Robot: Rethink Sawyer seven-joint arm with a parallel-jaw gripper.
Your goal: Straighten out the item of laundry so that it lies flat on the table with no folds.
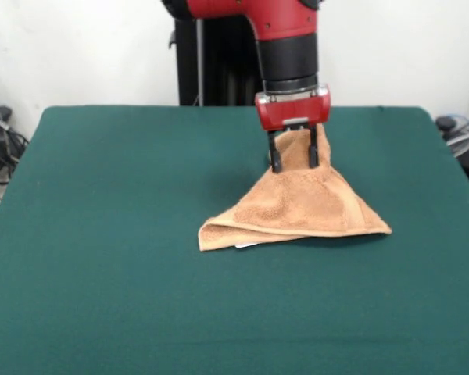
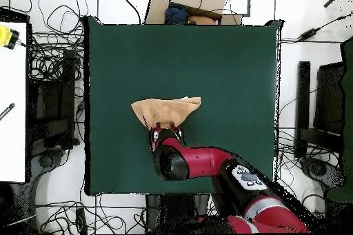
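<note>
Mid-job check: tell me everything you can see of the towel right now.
The towel is tan terry cloth, pulled up into a tent shape: its peak is pinched in the gripper, which is shut on it, while its lower edge rests on the green table. The bottom edge looks folded double, and a small white label peeks out beneath it near the front-view left corner. It sits around the table's middle, toward the robot's side.

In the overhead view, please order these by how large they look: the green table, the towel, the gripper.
1. The table, by far the largest.
2. The towel, hanging in a tent shape.
3. The gripper, smallest; it sits nearer the camera, yet looks smaller than the towel it pinches.
</note>
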